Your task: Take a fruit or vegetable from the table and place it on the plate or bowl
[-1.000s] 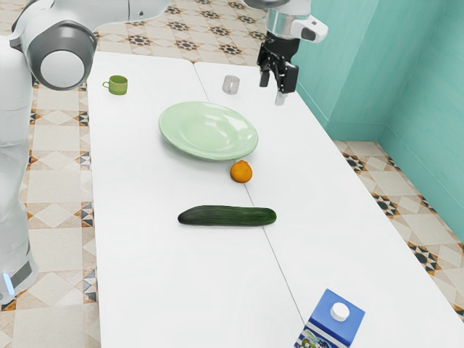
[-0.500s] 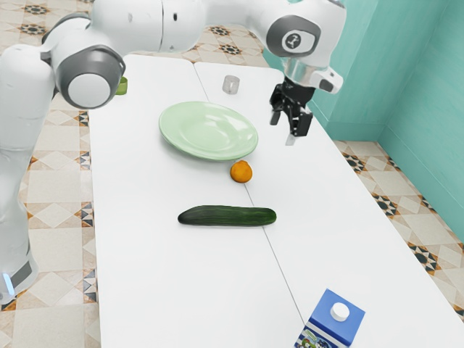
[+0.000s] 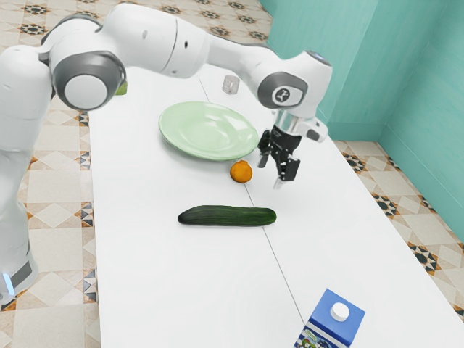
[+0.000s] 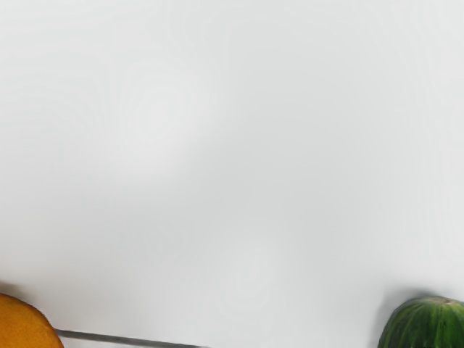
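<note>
Cucumber (image 3: pixel 227 215): one, dark green, lying flat on the bench across the seam, on the near side of the plate and apart from it. Its rounded end (image 4: pixel 424 322) shows at the lower right corner of the wrist view.
Green cup (image 3: pixel 123 88): one, at the far side on the exterior view's left, mostly hidden behind the arm.
Plate (image 3: pixel 190 142): one, pale green and shallow, on the far half of the bench.
Grey cup (image 3: pixel 230 83): one, small, beyond the plate, near the bench's far edge.
Orange (image 3: pixel 241 172): one, small and round, just beside the plate's near rim, between the plate and the cucumber. A part of it (image 4: pixel 22 328) shows in the wrist view too.
Arm (image 3: pixel 217 54): one, white, coming from the exterior view's left, passing above the far side of the plate and bending down.
Jaws: one pair, black, standing apart and touching no thing. They point down at the bench just to the exterior view's right of the orange.
Carton (image 3: pixel 330 322): one, blue and white with a white round cap, at the near end on the exterior view's right, well apart from the rest.
Bench (image 3: pixel 159 283): white, two tops side by side with a thin dark seam (image 4: pixel 130 338) between them.
Room: floor (image 3: pixel 51 210) of beige tiles with a dark star pattern, and a teal wall (image 3: pixel 406 65) on the exterior view's right.
</note>
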Controlling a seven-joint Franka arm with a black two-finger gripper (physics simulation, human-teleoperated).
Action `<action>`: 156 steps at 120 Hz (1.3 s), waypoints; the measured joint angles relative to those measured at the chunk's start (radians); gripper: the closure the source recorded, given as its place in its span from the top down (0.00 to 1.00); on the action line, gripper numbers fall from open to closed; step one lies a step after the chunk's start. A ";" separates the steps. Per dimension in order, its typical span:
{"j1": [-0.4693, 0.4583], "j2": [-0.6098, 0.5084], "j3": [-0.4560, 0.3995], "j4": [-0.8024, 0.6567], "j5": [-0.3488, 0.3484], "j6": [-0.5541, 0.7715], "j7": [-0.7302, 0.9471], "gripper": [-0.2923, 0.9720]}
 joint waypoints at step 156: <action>-0.218 -0.278 0.007 -0.504 0.015 0.320 -0.015 0.77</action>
